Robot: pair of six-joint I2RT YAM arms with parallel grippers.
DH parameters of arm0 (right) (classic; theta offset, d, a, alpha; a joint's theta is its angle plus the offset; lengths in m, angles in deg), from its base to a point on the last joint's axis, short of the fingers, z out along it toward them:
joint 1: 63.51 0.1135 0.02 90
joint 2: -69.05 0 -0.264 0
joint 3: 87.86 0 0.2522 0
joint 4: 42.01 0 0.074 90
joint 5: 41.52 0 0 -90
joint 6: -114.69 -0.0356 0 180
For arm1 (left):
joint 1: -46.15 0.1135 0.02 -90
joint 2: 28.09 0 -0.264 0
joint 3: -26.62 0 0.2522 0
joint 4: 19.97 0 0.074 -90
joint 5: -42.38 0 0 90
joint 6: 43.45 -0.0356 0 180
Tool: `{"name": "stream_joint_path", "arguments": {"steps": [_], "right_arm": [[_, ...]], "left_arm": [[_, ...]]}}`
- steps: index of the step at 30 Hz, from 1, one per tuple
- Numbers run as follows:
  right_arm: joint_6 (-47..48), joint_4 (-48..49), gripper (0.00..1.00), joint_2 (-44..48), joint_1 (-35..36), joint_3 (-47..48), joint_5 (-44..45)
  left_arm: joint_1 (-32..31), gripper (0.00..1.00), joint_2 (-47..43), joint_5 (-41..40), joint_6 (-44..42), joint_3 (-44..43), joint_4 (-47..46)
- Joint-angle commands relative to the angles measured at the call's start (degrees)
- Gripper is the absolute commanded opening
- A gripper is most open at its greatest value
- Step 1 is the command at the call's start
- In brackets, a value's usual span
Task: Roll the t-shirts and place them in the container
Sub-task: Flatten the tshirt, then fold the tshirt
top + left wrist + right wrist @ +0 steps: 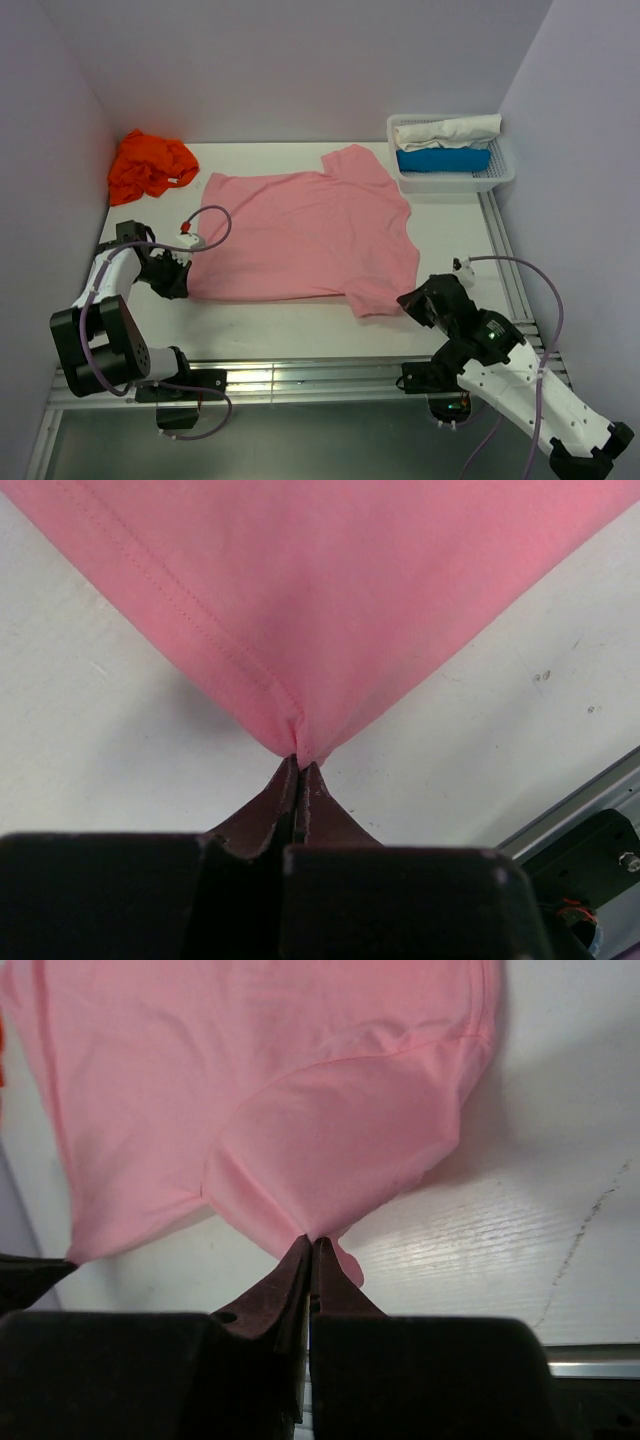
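Observation:
A light pink t-shirt (305,228) lies spread flat across the middle of the white table. My left gripper (184,281) is shut on the shirt's near left hem corner (298,742), the cloth pinched at its fingertips. My right gripper (408,300) is shut on the edge of the near right sleeve (320,1228), with a small flap of pink cloth poking out beside the tips. A bright orange t-shirt (150,165) sits crumpled in the far left corner, away from both grippers.
A white mesh basket (500,176) at the far right holds a rolled white cloth (447,131) and a rolled blue cloth (443,159). Metal rails run along the table's near edge (330,375) and right edge (503,255). Walls close in left, back and right.

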Motion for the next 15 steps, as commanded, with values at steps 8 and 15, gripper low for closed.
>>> {"name": "stream_joint_path", "arguments": {"steps": [8,15], "right_arm": [[11.3,7.5,0.00,-25.3,-1.2,12.1,7.1],[19.6,18.7,0.00,-35.3,-11.8,14.2,0.1]], "left_arm": [[0.0,0.00,8.1,3.1,2.0,-9.3,0.8],[-0.3,0.00,17.9,5.4,6.2,-19.2,0.5]]}}
